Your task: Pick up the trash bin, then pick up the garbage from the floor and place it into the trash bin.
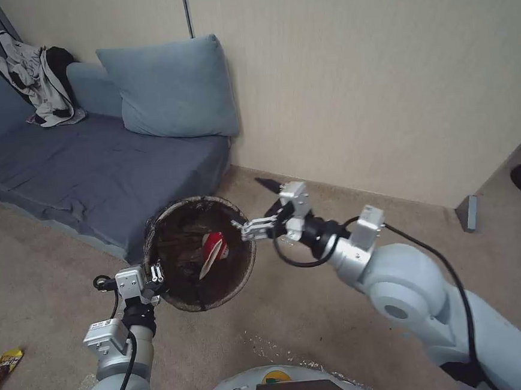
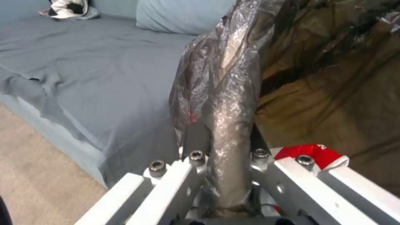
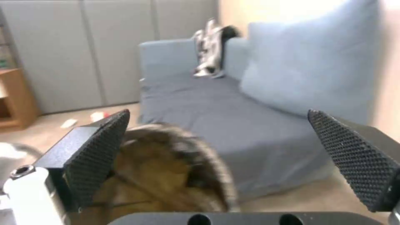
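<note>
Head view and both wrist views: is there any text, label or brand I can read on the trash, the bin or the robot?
None can be read.
Red-and-white paper cup inside the trash bin: print too blurred to read.
Yellow snack wrapper on the floor: lettering too small.
Sticker on the left arm: too small.
Left claw grips the bin's bag-covered rim; right claw is open above the bin. Neither carries markings.

Dark brown-black bag (image 1: 182, 237) lining, red-and-white cup (image 1: 212, 251), blue-grey sofa (image 1: 78, 167), beige carpet (image 1: 294, 312)
</note>
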You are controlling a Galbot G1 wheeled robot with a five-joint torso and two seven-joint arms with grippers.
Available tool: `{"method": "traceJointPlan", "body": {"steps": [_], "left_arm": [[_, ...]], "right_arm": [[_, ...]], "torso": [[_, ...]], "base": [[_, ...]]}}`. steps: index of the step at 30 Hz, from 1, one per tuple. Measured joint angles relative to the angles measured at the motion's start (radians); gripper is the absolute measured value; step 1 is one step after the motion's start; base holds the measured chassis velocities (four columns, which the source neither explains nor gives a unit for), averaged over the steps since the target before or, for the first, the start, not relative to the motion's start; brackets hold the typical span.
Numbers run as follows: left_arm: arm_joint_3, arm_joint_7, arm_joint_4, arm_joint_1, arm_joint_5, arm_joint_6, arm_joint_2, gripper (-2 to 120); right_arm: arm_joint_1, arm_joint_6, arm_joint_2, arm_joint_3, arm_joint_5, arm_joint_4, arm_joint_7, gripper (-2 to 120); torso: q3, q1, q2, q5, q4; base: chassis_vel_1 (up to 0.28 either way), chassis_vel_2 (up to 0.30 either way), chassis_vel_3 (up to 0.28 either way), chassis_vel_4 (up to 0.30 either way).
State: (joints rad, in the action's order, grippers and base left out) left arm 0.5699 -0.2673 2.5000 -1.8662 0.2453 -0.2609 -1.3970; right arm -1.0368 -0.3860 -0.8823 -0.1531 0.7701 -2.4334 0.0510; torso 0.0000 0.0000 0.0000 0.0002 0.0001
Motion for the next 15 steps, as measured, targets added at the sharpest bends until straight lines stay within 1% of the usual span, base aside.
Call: {"method": "traceJointPlan", "body": {"steps": [3, 4, 6, 7, 8, 9, 12, 13, 15], "left_arm": [[0.000, 0.000, 0.000, 0.005, 0.000, 0.000, -0.002, 3], [0.000, 0.000, 0.000, 0.005, 0.000, 0.000, -0.002, 3], [-0.001, 0.000, 0.000, 0.010, 0.001, 0.000, -0.007, 3], [-0.001, 0.002, 0.000, 0.012, 0.001, 0.000, -0.010, 3], [-0.001, 0.004, 0.000, 0.012, 0.002, 0.000, -0.012, 3], [-0.001, 0.004, 0.000, 0.012, 0.002, 0.000, -0.012, 3], [-0.001, 0.012, 0.000, 0.010, 0.002, 0.000, -0.011, 3], [-0.001, 0.012, 0.000, 0.010, 0.002, 0.000, -0.011, 3], [-0.003, 0.016, 0.000, 0.008, 0.002, 0.000, -0.008, 3]], "right_arm": [[-0.114, 0.050, -0.006, -0.119, -0.055, 0.004, 0.001, 100], [-0.114, 0.050, -0.006, -0.119, -0.055, 0.004, 0.001, 100], [-0.217, 0.118, -0.019, -0.170, -0.120, 0.005, 0.018, 100], [-0.282, 0.158, -0.040, -0.202, -0.162, 0.007, 0.029, 100], [-0.323, 0.179, -0.058, -0.223, -0.190, 0.007, 0.032, 100], [-0.323, 0.179, -0.058, -0.223, -0.190, 0.007, 0.032, 100], [-0.477, 0.274, -0.139, -0.297, -0.336, 0.023, 0.017, 100], [-0.477, 0.274, -0.139, -0.297, -0.336, 0.023, 0.017, 100], [-0.554, 0.353, -0.180, -0.330, -0.426, 0.043, 0.004, 100]], "torso": [[0.000, 0.000, 0.000, 0.0000, 0.0003], [0.000, 0.000, 0.000, 0.0000, 0.0003], [0.000, 0.000, 0.000, 0.0000, -0.0003], [0.000, 0.000, 0.000, 0.0000, -0.0005], [0.000, 0.000, 0.000, 0.0001, -0.0005], [0.000, 0.000, 0.000, 0.0001, -0.0005], [0.000, 0.000, 0.000, -0.0003, -0.0002], [0.000, 0.000, 0.000, -0.0003, -0.0002], [0.000, 0.000, 0.000, -0.0002, -0.0001]], "base": [[0.000, 0.000, 0.000, 0.000], [0.000, 0.000, 0.000, 0.000], [0.000, 0.000, 0.000, 0.000], [0.000, 0.000, 0.000, 0.000], [0.000, 0.000, 0.000, 0.000], [0.000, 0.000, 0.000, 0.000], [0.000, 0.000, 0.000, 0.000], [0.000, 0.000, 0.000, 0.000], [0.000, 0.000, 0.000, 0.000]]}}
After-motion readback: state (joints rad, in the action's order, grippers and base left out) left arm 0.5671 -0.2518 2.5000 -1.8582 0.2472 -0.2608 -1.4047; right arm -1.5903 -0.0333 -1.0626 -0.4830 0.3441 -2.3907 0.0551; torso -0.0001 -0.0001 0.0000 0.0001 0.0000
